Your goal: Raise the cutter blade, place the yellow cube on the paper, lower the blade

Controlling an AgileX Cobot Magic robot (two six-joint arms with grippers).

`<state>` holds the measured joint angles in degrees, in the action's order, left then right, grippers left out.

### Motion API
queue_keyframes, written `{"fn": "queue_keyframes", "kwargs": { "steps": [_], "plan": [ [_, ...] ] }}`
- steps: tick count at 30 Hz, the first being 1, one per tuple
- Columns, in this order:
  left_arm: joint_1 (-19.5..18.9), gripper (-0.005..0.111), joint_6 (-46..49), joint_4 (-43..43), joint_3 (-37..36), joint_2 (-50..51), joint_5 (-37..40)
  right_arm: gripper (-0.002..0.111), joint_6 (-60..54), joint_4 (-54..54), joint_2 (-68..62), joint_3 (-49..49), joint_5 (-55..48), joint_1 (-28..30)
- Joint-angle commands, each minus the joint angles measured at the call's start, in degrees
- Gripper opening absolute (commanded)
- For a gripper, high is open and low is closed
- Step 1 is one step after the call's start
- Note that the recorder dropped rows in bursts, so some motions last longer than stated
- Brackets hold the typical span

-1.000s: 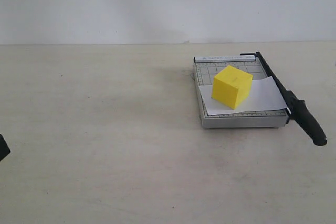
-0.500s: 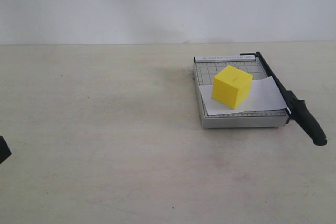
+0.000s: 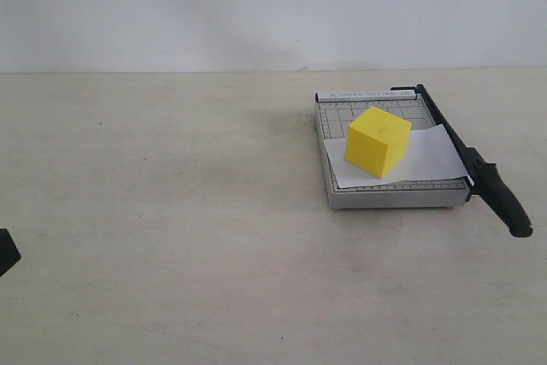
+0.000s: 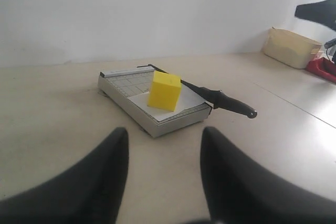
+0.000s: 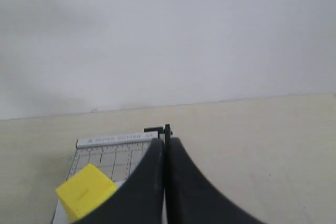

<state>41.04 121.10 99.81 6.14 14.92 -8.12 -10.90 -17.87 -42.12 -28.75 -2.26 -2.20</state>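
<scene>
The yellow cube [image 3: 378,141] sits on the paper [image 3: 432,156], which lies across the grey cutter board [image 3: 389,197]. The cutter blade [image 3: 500,194] lies lowered along the board's right side, its thick handle reaching past the front edge. My left gripper [image 4: 164,132] is open and empty, well short of the board [image 4: 126,81], with the cube [image 4: 164,91] and blade [image 4: 226,102] ahead of it. Only a dark corner of that arm [image 3: 5,252] shows in the exterior view. My right gripper [image 5: 165,141] is shut with nothing in it, raised well short of the board [image 5: 110,156], with the cube [image 5: 84,191] ahead and to its left.
A cream tub [image 4: 291,47] and a red object [image 4: 323,66] stand far off beyond the cutter in the left wrist view. A black shape [image 4: 317,11] hangs above them. A white wall backs the beige table [image 3: 171,211].
The dark corner of the left arm at the exterior view's left edge has slid slightly lower. Cube, paper and blade have not moved.
</scene>
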Motion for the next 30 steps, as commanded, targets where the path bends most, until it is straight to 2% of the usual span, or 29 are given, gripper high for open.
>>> {"fn": "queue_keyframes", "kwargs": {
  "steps": [1, 6, 11, 14, 25, 26, 30],
  "plan": [
    [0.1, 0.042, -0.3, 0.1, -3.4, -3.9, 0.6, 0.0, -0.1, 0.0, 6.0, 0.2, 0.6, 0.3],
    [-3.4, 0.042, -0.2, 0.1, -6.1, -8.7, 0.6, 0.0, -0.1, 0.0, 12.0, 0.7, 1.1, 0.4],
    [-7.3, 0.042, -0.1, 0.1, -6.1, -12.1, 0.6, 0.0, -0.1, 0.0, 19.4, 9.1, 13.6, 0.6],
    [-9.4, 0.042, -0.1, 0.1, -6.1, -13.8, 0.6, 0.0, -0.1, 0.0, 24.7, 14.9, 17.5, 0.6],
    [-13.2, 0.042, -0.1, 0.1, -6.1, -14.6, 0.5, 0.0, -0.1, 0.0, 32.9, 28.7, 16.8, 0.6],
    [-13.8, 0.042, -0.1, -1.7, -6.1, -14.6, 0.6, 0.0, -0.1, 0.0, 33.6, 28.7, 16.8, 0.6],
    [-17.8, 0.042, -0.1, -34.1, -6.1, -14.8, 1.0, 0.0, -0.1, 0.0, 36.1, 28.7, 17.2, 0.6]
  ]
}}
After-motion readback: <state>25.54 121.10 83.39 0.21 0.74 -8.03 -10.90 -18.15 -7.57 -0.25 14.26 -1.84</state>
